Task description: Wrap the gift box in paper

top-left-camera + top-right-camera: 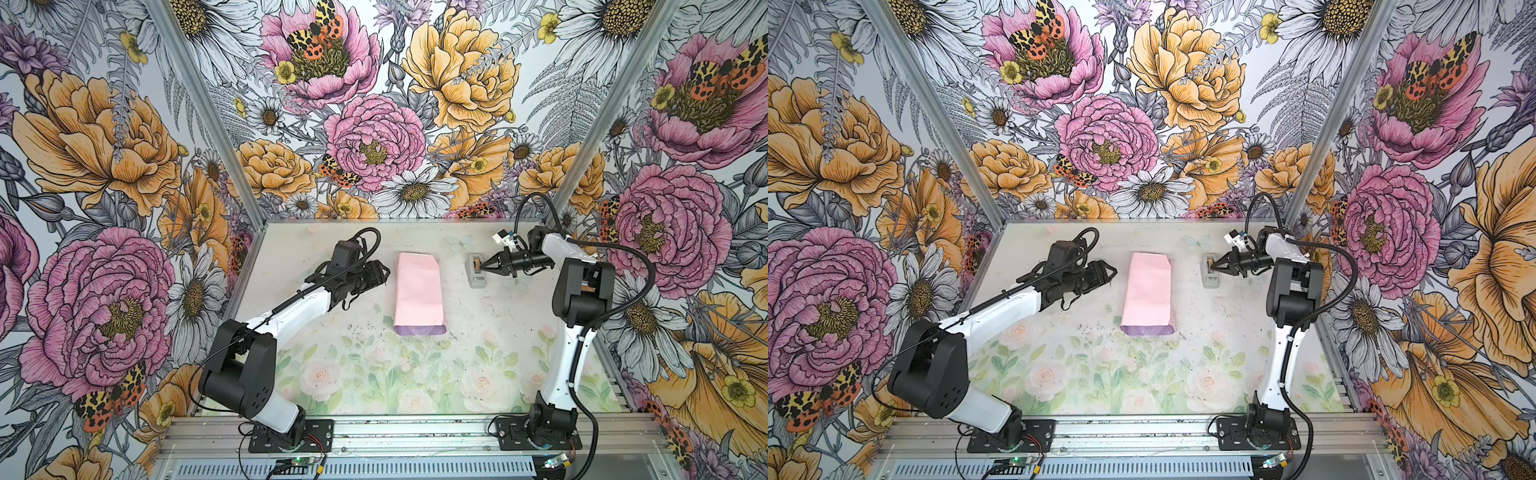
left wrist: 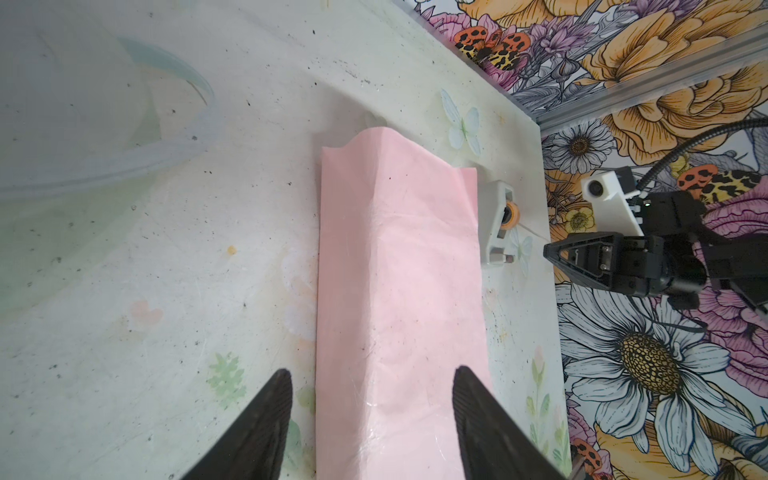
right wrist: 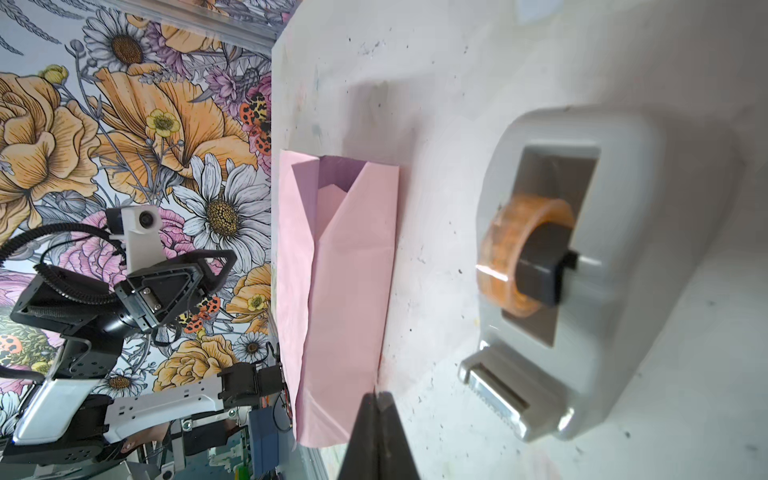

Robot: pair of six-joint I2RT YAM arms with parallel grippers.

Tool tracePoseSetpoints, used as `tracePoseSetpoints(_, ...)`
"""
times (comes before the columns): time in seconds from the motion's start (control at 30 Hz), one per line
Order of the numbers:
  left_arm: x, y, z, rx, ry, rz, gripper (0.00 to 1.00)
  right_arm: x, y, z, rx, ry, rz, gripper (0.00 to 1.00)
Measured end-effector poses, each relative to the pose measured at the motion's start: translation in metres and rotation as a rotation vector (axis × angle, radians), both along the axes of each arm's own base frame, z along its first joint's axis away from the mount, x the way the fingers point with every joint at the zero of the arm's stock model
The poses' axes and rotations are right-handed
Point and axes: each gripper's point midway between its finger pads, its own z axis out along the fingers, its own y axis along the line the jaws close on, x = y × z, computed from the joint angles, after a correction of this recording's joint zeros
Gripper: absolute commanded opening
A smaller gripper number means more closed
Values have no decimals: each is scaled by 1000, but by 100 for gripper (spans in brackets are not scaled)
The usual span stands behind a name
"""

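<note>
The paper (image 1: 417,291) (image 1: 1148,291) lies mid-table folded into a long parcel, pale pink outward, with a lilac strip (image 1: 419,330) at its near end. The gift box is hidden inside it. In the right wrist view the paper's (image 3: 345,291) far end gapes, lilac inside. My left gripper (image 1: 384,274) (image 1: 1113,272) (image 2: 370,374) hovers open just left of the paper (image 2: 395,291), holding nothing. My right gripper (image 1: 482,268) (image 1: 1212,265) (image 3: 376,395) is shut beside the grey tape dispenser (image 1: 477,276) (image 3: 602,270). A thin strand of tape (image 2: 532,232) runs from the roll to its tips.
The tape dispenser (image 2: 496,224) stands just right of the paper near the back wall. Floral walls close in the table (image 1: 374,374) at the back and both sides. The arm bases sit on the front rail.
</note>
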Motion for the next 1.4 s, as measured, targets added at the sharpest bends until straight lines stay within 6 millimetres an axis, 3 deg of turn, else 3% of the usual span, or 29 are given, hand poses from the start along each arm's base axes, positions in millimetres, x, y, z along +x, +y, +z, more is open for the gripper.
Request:
tracePoseSetpoints(0.27,-5,-1,1,-2,-5,-6,63,-35,1,-8,-62,68,-91,0)
tracePoseSetpoints(0.5,-7,-2,-1,0,0,-11,63,-49,1,-30,-76,113,-154,0)
tracePoseSetpoints(0.77,-10,-2,-5,4,8,-13,63,-56,1,-49,-87,145,-191,0)
tracePoseSetpoints(1.4,-11,-3,-6,3,7,-17,63,-53,-2,-67,-169,186,-255,0)
